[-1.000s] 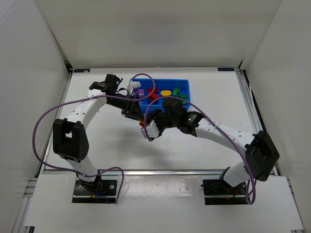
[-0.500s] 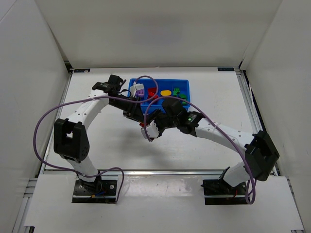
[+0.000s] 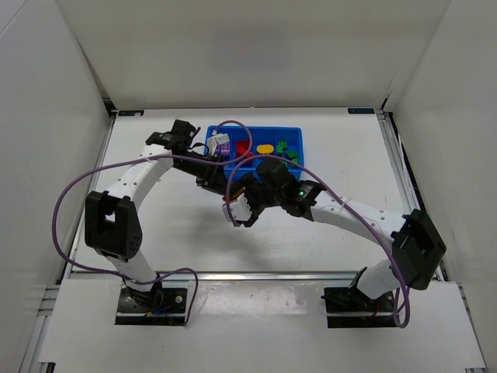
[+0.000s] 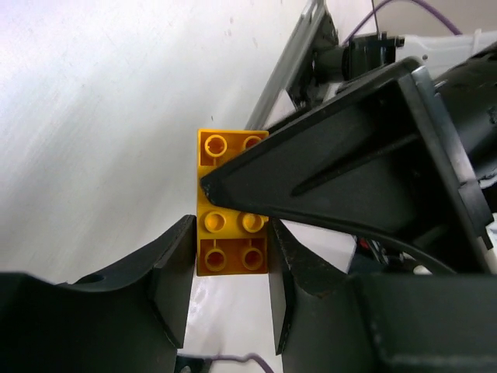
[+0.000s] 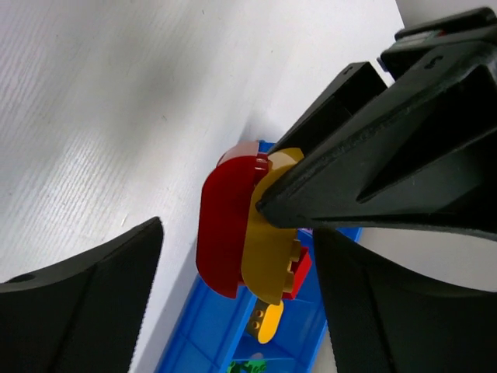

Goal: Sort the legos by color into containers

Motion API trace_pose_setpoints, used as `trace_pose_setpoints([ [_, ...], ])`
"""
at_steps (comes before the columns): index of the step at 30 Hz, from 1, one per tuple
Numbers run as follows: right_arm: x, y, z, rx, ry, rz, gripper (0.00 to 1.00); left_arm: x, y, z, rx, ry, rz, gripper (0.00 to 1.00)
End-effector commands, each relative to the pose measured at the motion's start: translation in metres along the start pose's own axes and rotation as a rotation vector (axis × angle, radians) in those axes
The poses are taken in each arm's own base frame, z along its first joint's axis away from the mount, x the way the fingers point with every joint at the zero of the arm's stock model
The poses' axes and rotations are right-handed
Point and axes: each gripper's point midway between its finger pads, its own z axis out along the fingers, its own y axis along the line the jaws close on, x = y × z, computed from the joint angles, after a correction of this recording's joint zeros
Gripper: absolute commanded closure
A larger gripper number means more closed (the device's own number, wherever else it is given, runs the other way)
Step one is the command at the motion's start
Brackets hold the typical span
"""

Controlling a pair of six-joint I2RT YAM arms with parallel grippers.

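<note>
Resting on the table (image 3: 349,171), the blue tray (image 3: 272,129) carries red, yellow and green legos (image 3: 265,148). Left gripper (image 4: 231,241) pinches a yellow lego (image 4: 231,221) with a red piece (image 5: 221,225) against it, just beside the tray's near edge. Right gripper (image 5: 238,233) gapes around them, touching neither.

White arms (image 3: 138,176), black joints (image 3: 115,226), looping purple cables (image 3: 56,219)

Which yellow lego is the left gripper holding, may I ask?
The studded rectangular brick, pinched in the left gripper; the yellow oval lies in the blue tray.
</note>
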Motion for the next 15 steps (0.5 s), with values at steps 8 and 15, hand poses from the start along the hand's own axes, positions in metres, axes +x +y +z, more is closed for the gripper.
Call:
trace_pose_setpoints([
  [8,-0.007,-0.009,-0.026,0.145,0.075,0.256,0.06,0.012,-0.031,-0.019,0.009,-0.178,0.115,0.9],
  [15,0.027,-0.014,-0.068,0.219,0.133,1.033,0.1,-0.016,-0.041,-0.061,0.096,-0.458,0.157,0.9],
])
